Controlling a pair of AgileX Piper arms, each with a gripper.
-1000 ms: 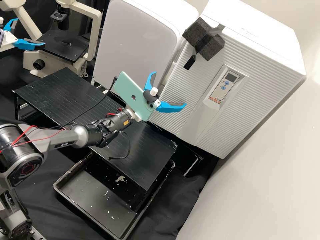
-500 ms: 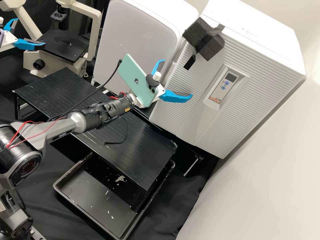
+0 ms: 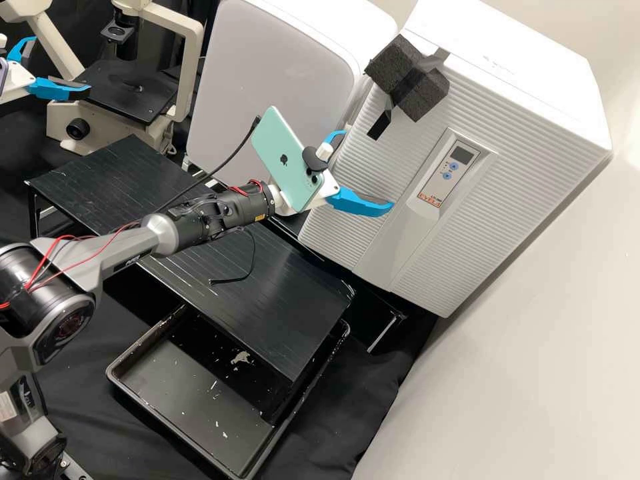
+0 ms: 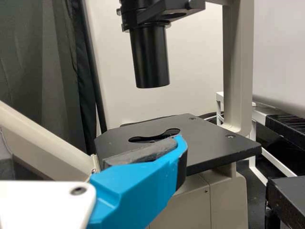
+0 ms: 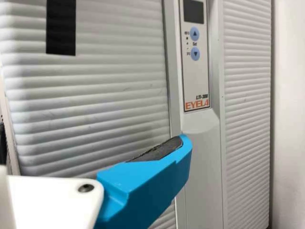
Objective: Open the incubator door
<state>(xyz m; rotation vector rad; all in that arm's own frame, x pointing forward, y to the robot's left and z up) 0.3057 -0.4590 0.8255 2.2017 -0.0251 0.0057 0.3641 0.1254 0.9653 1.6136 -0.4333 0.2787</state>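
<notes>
High view: right gripper (image 3: 368,169) points toward incubator (image 3: 520,160)

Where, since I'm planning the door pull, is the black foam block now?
In the high view, the foam block sits at the upper-left corner of the white ribbed incubator door, up and left of the grey panel with two blue buttons.

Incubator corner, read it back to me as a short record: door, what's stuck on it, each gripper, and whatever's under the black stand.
incubator door: looks shut
on its front: dark foam blocks near the top edge; control panel lower down
right gripper: open, in front of the door
left gripper: open, by the microscope
black stand: a black tray lies partly under it
</notes>
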